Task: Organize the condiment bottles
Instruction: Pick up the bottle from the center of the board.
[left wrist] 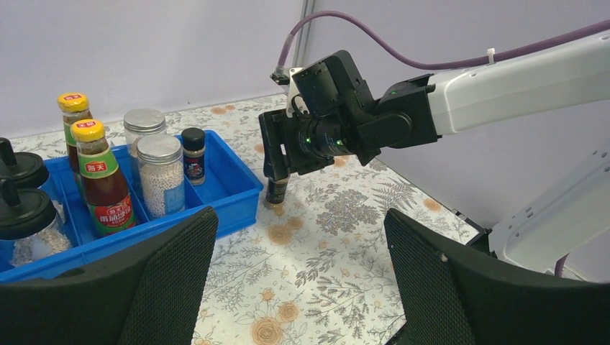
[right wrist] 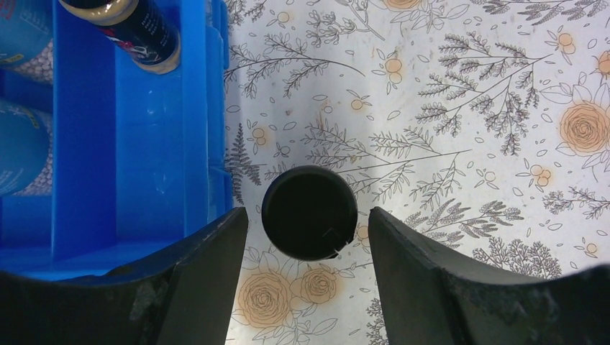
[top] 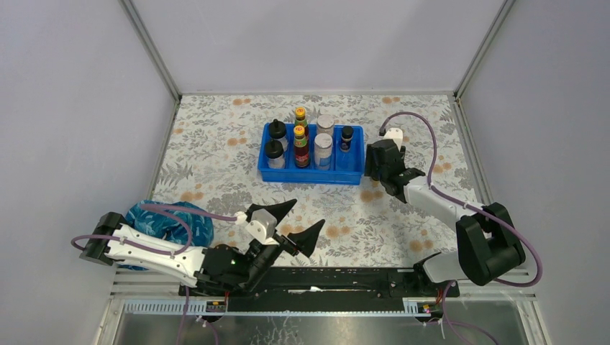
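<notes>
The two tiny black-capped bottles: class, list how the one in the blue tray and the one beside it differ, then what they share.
The tray bottle stands inside the blue tray; the loose bottle stands on the table beside it. The open right gripper straddles the loose bottle without touching; nothing surrounds the tray bottle. Both are upright, dark, black-capped.

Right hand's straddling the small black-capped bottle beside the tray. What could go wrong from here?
1. The right hand is open around the black-capped bottle, standing close to the wall of the blue tray; the finger on that side could catch or shove the tray.
2. The bottle is small; an uneven close may tip it.
3. If it goes into the tray's end compartment, the similar bottle there could get knocked.
</notes>
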